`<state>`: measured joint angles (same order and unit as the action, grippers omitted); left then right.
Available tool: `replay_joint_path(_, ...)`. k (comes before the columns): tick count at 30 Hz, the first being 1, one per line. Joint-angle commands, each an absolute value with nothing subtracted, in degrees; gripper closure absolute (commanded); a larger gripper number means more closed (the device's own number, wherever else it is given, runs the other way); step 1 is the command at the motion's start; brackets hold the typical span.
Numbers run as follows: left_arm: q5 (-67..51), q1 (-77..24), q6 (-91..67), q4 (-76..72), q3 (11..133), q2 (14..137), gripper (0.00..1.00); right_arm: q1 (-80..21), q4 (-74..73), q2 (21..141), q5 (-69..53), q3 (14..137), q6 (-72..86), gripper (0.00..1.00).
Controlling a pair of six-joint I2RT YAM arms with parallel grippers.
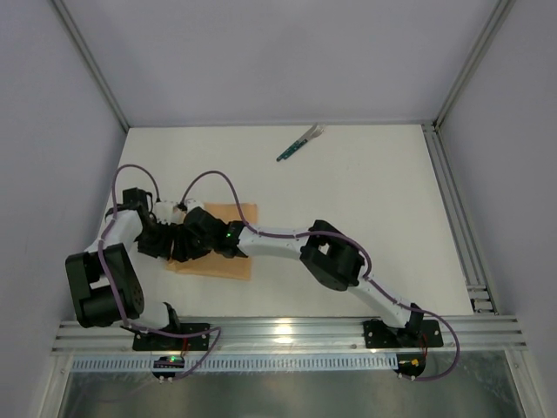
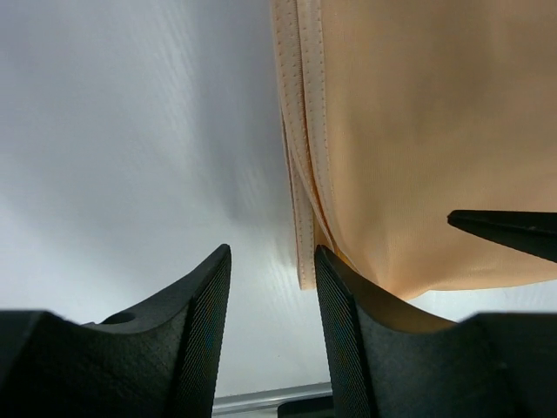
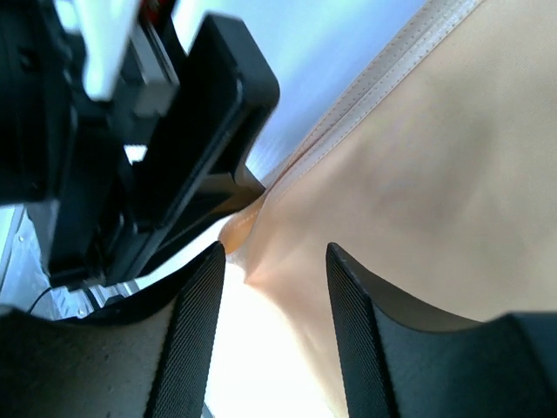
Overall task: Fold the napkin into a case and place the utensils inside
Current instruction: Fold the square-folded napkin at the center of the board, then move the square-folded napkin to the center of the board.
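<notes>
The peach napkin lies folded into a rough square at the table's left. Both grippers meet over its left end. In the left wrist view my left gripper is open with mostly bare table between its fingers. The napkin's stitched layered edge runs just inside its right finger. My right gripper is open too, with a raised fold of the napkin lying in the gap, unpinched. From above, the left gripper and right gripper are a dark cluster. The utensils, green-handled, lie together at the back.
White walls and aluminium posts close in the table. A metal rail runs along the near edge and another along the right side. The left gripper's black body sits close beside the right gripper.
</notes>
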<state>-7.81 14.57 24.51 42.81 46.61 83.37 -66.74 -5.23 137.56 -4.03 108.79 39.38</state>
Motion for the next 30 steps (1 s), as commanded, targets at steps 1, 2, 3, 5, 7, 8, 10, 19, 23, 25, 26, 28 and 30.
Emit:
replay_joint_path(1, -6.24, 15.47, 24.87, 44.64, 49.48, 79.55, 0.54, -67.32, -4.30, 129.83, -4.40, 109.88, 34.64, 0.45)
replay_joint_path(2, -6.50, 15.38, 24.87, 44.91, 49.57, 79.28, 0.52, -67.24, -5.09, 128.34, -3.61, 108.99, 33.76, 0.44)
replay_joint_path(3, -6.76, 15.38, 24.79, 45.78, 49.74, 78.76, 0.52, -67.15, -5.88, 124.84, -2.65, 107.85, 33.05, 0.43)
replay_joint_path(5, -7.73, 15.38, 24.87, 46.58, 49.92, 78.31, 0.50, -66.10, -7.73, 120.96, -0.27, 103.03, 32.61, 0.43)
replay_joint_path(7, -8.52, 15.38, 24.96, 47.72, 49.92, 77.61, 0.48, -63.39, -8.78, 115.09, 2.09, 96.03, 33.22, 0.43)
replay_joint_path(8, -8.79, 15.38, 24.96, 48.25, 49.92, 77.43, 0.48, -62.15, -9.14, 113.31, 2.28, 93.54, 34.70, 0.43)
replay_joint_path(10, -8.96, 15.38, 24.79, 49.12, 49.75, 76.56, 0.48, -59.25, -9.32, 109.10, 2.37, 85.92, 36.29, 0.43)
replay_joint_path(19, -9.05, 15.38, 24.17, 52.03, 50.71, 74.18, 0.44, -43.25, -9.50, 111.52, -6.32, 79.19, 40.34, 0.39)
replay_joint_path(23, -9.14, 15.38, 24.26, 52.47, 49.49, 72.95, 0.43, -40.96, -7.04, 116.27, -10.10, 80.24, 42.01, 0.39)
replay_joint_path(25, -9.14, 15.47, 24.17, 52.47, 48.78, 72.51, 0.43, -40.78, -5.37, 119.26, -11.77, 81.56, 42.45, 0.39)
replay_joint_path(26, -9.05, 15.38, 24.08, 52.47, 48.52, 72.07, 0.43, -40.69, -4.84, 120.14, -12.47, 81.82, 42.54, 0.39)
replay_joint_path(28, -9.05, 15.47, 24.08, 52.47, 47.99, 71.72, 0.43, -40.78, -4.14, 122.60, -13.18, 82.87, 43.15, 0.41)
replay_joint_path(30, -8.88, 15.38, 24.08, 52.56, 47.90, 71.46, 0.43, -40.69, -3.26, 123.57, -13.01, 82.79, 44.73, 0.43)
